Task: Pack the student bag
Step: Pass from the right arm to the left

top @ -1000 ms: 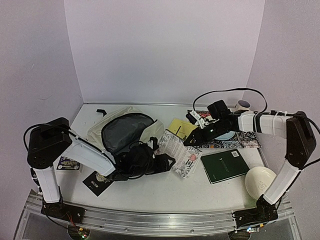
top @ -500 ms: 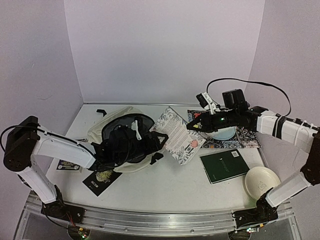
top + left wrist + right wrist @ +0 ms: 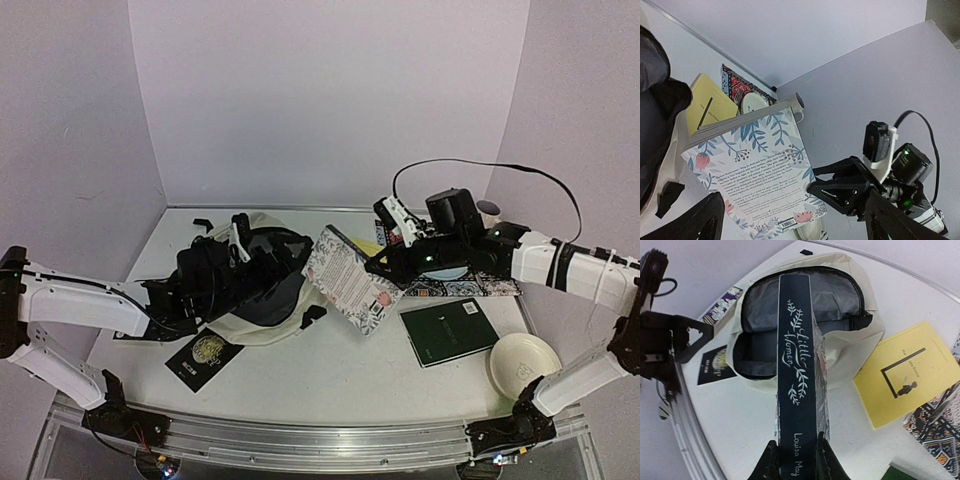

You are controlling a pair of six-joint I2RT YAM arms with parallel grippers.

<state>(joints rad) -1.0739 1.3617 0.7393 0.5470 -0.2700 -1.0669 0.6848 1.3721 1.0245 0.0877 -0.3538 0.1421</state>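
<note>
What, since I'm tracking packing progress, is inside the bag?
Only grey lining shows in the open bag; no packed items visible. The book covers its middle, and the bottom is hidden.

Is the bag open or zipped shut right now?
Open. The student bag gapes wide at its mouth, with grey lining visible inside.

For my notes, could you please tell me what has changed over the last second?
The right gripper lifted the floral book and tilted it up beside the student bag. The left gripper swung left and opened. Green notebook and dish stayed.
</note>
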